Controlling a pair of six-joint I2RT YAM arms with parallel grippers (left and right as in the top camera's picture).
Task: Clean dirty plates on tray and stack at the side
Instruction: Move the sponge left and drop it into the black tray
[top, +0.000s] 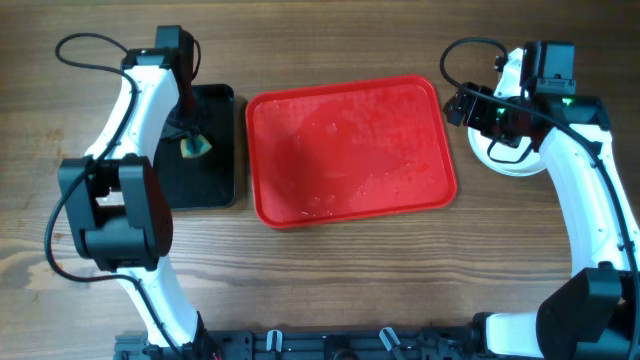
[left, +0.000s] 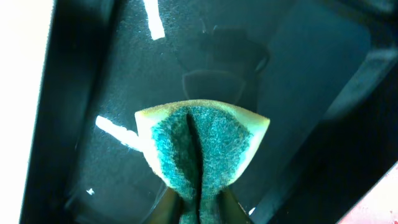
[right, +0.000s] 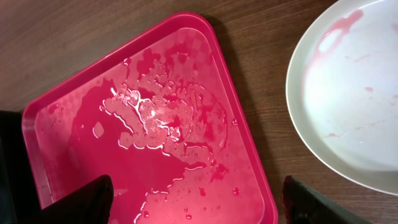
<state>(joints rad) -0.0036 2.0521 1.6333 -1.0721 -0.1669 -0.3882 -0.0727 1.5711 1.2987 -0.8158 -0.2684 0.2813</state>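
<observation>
While the left claw (left: 199, 208) clenches the sponge (left: 202, 146), the right claw (right: 199, 199) hangs released between the red tray (right: 74, 149) and the white plate (right: 354, 93), which lies toward the worktop's right edge.

wet red tray (right: 74, 118), smeared white plate (right: 354, 93) beside

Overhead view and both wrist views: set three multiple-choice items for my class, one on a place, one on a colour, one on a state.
1. Where is the white plate relative to the red tray? A on it; B beside it; C under it.
2. What colour is the tray under the sponge? A black; B red; C white.
3. What is the left hand doing? A hanging open; B pinching the sponge; C gripping a plate.
Answers: B, bare table shows between plate and tray. A, the black tray lies beneath the sponge. B, the sponge is folded in its grip.
</observation>
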